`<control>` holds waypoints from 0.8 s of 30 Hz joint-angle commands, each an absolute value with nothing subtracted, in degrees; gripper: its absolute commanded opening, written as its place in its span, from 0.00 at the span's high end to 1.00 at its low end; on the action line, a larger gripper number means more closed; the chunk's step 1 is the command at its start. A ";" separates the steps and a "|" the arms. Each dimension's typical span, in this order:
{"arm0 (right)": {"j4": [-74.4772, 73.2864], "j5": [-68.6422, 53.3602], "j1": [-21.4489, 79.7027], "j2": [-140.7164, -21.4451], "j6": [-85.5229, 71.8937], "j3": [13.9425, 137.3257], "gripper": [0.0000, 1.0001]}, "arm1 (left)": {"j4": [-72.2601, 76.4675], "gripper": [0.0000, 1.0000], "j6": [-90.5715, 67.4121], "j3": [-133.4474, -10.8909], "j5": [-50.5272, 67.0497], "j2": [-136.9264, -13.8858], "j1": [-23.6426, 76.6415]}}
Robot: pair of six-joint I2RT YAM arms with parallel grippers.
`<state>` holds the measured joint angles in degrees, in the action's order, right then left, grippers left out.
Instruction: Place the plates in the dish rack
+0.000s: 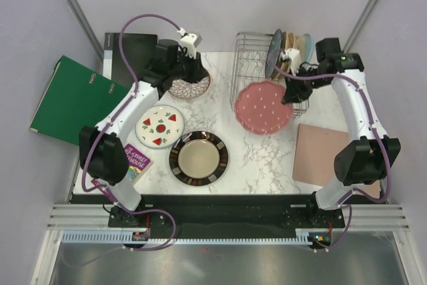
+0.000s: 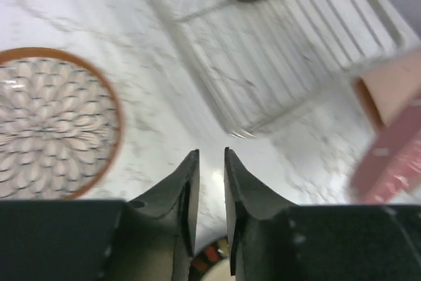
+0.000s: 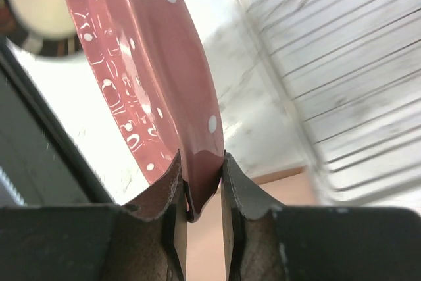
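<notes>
The pink plate with white dots (image 1: 262, 109) hangs tilted at the front of the silver wire dish rack (image 1: 252, 57). My right gripper (image 1: 288, 95) is shut on its right rim; up close the rim (image 3: 151, 51) is pinched between the fingers (image 3: 202, 159). The brown petal-lattice plate (image 1: 189, 87) lies flat near the left gripper (image 1: 200, 71), whose jaws (image 2: 212, 156) stand slightly apart, empty, beside that plate (image 2: 46, 123). The white fruit plate (image 1: 160, 127) and the dark-rimmed cream plate (image 1: 199, 157) lie flat on the marble.
A teal plate (image 1: 275, 51) and cream plates (image 1: 303, 48) stand in the rack's right end. A pinkish-tan board (image 1: 320, 155) lies front right. A green binder (image 1: 73, 98), a dark folder (image 1: 130, 55) and a purple book (image 1: 133, 161) sit at the left.
</notes>
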<state>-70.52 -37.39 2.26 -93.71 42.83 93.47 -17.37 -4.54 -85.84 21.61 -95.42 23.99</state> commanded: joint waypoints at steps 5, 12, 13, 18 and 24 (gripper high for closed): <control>-57.78 -37.89 2.11 -95.97 17.95 113.72 1.00 | -17.75 0.98 -2.18 -94.47 12.30 -110.55 20.74; -39.57 -15.32 4.64 -95.01 -4.37 113.38 1.00 | -16.18 0.98 -5.44 -97.38 9.23 -117.15 23.46; -36.59 -12.86 5.35 -94.92 -5.53 112.60 1.00 | -15.74 0.98 -6.23 -97.47 9.23 -117.77 24.25; -29.89 6.71 10.19 -94.48 -10.20 111.01 1.00 | -15.47 0.98 -7.47 -98.17 9.67 -119.44 26.72; -26.89 20.71 14.59 -98.08 -10.28 114.25 1.00 | -15.20 0.98 -8.35 -98.44 11.25 -120.93 30.14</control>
<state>-39.68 6.90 12.29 -97.17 -5.82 109.23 -16.69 -6.26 -96.49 10.59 -119.26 28.51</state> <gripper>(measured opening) 0.264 0.029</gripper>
